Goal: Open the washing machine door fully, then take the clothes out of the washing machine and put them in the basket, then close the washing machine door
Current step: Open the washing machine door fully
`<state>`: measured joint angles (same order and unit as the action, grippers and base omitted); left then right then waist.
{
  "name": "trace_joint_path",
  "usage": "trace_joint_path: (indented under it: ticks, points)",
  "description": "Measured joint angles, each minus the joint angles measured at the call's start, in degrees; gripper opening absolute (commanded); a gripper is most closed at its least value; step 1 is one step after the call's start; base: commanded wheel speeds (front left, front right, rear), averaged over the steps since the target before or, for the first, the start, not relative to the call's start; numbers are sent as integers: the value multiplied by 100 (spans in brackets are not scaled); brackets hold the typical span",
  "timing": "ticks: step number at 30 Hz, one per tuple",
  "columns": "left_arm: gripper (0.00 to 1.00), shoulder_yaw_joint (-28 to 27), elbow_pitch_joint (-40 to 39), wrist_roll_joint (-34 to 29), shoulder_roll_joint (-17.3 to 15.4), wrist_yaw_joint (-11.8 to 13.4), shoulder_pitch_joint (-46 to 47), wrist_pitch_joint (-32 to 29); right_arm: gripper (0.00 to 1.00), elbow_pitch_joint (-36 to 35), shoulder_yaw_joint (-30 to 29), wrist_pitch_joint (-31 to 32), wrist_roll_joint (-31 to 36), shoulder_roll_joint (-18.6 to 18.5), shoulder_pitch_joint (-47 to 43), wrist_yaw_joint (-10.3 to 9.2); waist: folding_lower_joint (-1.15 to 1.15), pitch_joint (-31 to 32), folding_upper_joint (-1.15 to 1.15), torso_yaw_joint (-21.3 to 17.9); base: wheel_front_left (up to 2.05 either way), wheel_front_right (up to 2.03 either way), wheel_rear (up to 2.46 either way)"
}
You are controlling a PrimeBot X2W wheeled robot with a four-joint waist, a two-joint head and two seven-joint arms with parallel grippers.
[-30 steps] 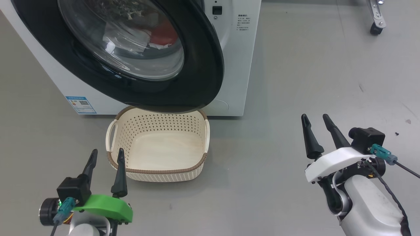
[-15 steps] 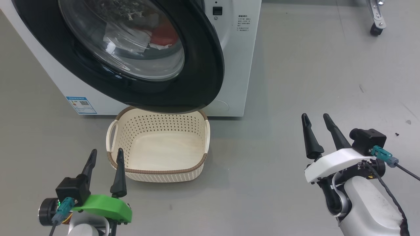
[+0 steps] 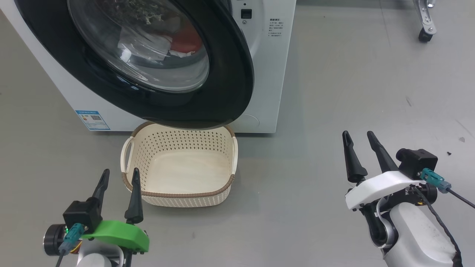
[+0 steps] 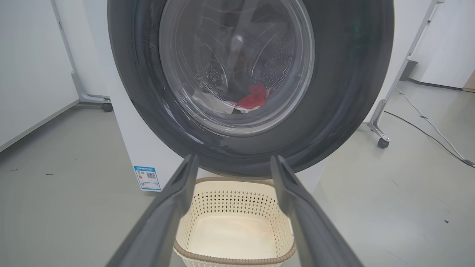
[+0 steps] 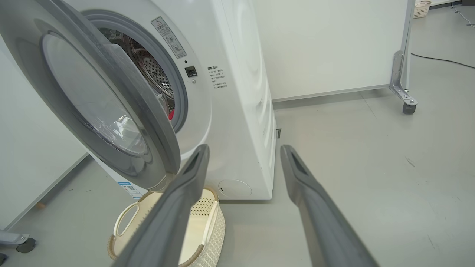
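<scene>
Nothing has shifted: the washing machine door (image 3: pixel 230 74) stays part-open (clothes (image 3: pixel 187 40) behind it), while the left gripper (image 3: pixel 121 170) and right gripper (image 3: pixel 357 132) wait nearer, fingers apart and empty, so full opening remains undone.

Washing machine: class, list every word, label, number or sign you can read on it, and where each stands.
No text reads clearly.
Blue sticker, low on the washing machine: QR code, print too small.
Printed block, upper front panel: too blurred.
Warning label above it: triangle sign, words too small.
</scene>
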<state>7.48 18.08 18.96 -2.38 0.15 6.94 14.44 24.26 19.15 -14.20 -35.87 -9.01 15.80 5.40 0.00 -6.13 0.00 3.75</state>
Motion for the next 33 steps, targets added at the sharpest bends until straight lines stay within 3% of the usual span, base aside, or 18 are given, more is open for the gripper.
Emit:
trace_joint_path:
  ticks: [14,15,16,26,33]
  points:
    - [100,0,1,-13,0,-2,-4,0,100,-51,-51,0,71,23,-20,5,0,-10,0,20,0,0,0]
    - [100,1,1,-13,1,-2,-4,0,38,-51,-47,0,73,21,-20,7,0,-13,0,21,0,0,0]
    - [100,8,1,-13,1,-3,-4,0,0,-53,-46,0,74,13,-20,8,0,-24,0,24,0,0,0]
    - [100,170,-18,20,2,-47,-2,0,0,-185,-185,25,-53,-70,238,59,0,-215,0,113,0,0,0]
    - [100,420,-40,103,4,-62,16,0,0,-266,-571,461,-976,5,740,110,0,-418,0,255,0,0,0]
